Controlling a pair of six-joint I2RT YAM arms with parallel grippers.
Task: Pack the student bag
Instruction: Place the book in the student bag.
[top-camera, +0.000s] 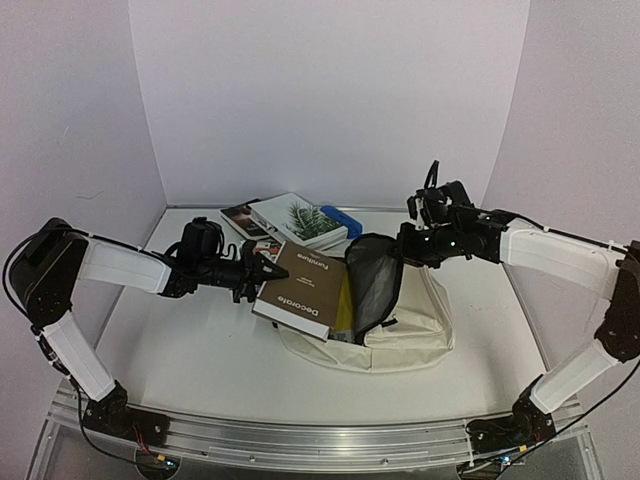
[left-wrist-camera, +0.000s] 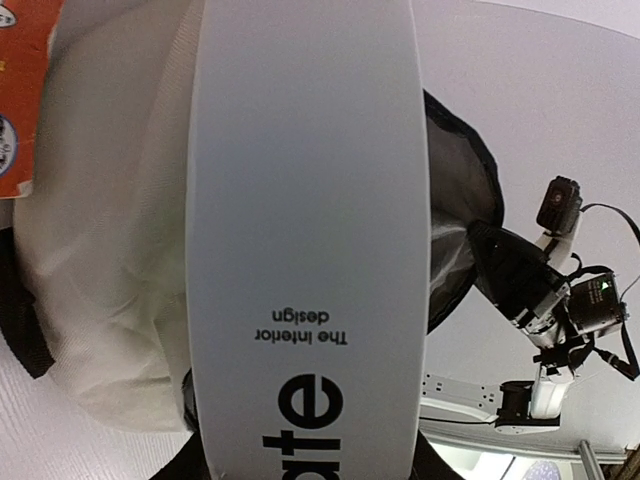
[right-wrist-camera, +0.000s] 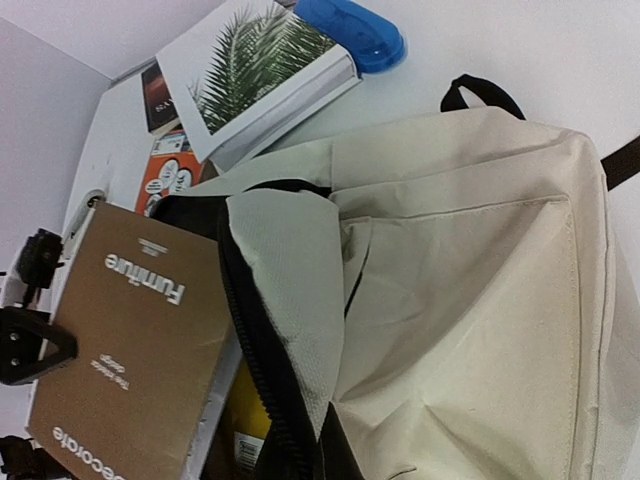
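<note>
The student bag (top-camera: 415, 325) is a cream backpack lying mid-table with its mouth open to the left. My right gripper (top-camera: 404, 246) is shut on the bag's grey-lined flap (right-wrist-camera: 290, 290) and holds it up. My left gripper (top-camera: 266, 272) is shut on a brown book (top-camera: 300, 290) titled "Decorate Furniture", tilted with its right edge at the bag's mouth. Its white spine (left-wrist-camera: 310, 200) fills the left wrist view. The book (right-wrist-camera: 130, 350) also shows in the right wrist view. A yellow item (right-wrist-camera: 245, 405) lies inside the bag.
Behind the bag lies a stack: a palm-leaf book (top-camera: 300, 222), a dark book (top-camera: 240, 217), an orange-covered one (right-wrist-camera: 165, 175) and a blue case (top-camera: 342, 219). White walls enclose the table on three sides.
</note>
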